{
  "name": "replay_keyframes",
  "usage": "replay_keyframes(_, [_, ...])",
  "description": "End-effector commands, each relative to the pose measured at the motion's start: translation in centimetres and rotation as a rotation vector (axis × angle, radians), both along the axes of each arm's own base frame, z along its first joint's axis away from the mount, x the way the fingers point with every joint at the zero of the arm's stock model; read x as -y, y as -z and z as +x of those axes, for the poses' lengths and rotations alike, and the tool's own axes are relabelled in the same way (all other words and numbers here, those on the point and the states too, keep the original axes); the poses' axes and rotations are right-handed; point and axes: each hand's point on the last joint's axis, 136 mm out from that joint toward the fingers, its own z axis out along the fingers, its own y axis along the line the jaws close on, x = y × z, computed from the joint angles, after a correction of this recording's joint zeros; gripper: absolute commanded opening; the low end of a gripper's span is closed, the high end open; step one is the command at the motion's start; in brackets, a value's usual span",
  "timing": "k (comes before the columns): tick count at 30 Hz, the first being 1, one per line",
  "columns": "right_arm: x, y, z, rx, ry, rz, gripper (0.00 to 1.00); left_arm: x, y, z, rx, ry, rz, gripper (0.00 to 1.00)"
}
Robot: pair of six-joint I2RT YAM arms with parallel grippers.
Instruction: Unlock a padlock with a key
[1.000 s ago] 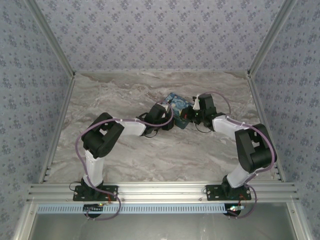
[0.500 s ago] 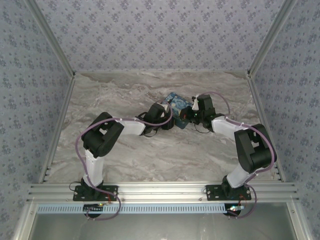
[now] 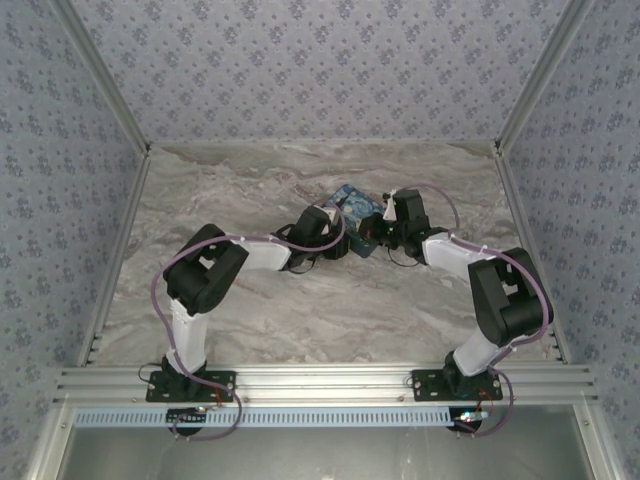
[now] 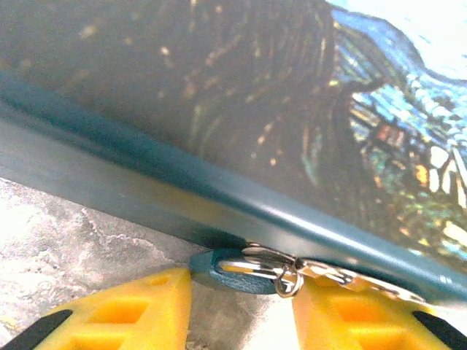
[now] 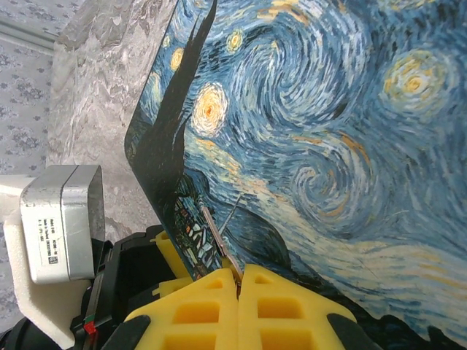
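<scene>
On the marbled worktop (image 3: 250, 190), the left claw (image 4: 241, 302) grips the padlock (image 4: 233, 271) beside the box (image 5: 328, 146). The right claw (image 5: 238, 281), clenched on the key (image 5: 211, 226), aims its shaft left toward the padlock.

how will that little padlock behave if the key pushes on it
Probably light and prone to skid: the padlock is tiny beside the box. Its thin shackle may swivel loosely. The left hand, fingers either side, should steady it.

Silver box label (image 5: 52, 244) — tiny print, illegible
</scene>
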Motion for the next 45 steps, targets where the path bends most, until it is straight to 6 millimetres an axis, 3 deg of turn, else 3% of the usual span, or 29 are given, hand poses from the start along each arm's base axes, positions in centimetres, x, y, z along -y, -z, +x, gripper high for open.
replay_keyframes(1, [0.4,2.6,-2.1,-0.106,0.004,-0.044,0.0,1.3,0.1,0.3,0.002,0.028,-0.022,0.38])
replay_keyframes(9, [0.3,1.2,-1.8,-0.051,-0.004,-0.035,0.0,1.6,-0.8,0.2,0.023,0.046,-0.045,0.3])
replay_keyframes(19, [0.9,-2.2,-1.0,0.054,-0.008,-0.021,0.0,1.9,-1.7,0.0,0.018,0.055,-0.073,0.31])
replay_keyframes(39, [2.2,-1.0,-1.3,0.024,0.002,-0.033,0.0,0.9,-1.2,0.8,0.03,0.094,-0.094,0.46])
replay_keyframes(45, [2.5,-0.8,-1.3,0.023,0.0,-0.034,0.0,0.2,-2.4,0.8,0.1,0.137,-0.113,0.55])
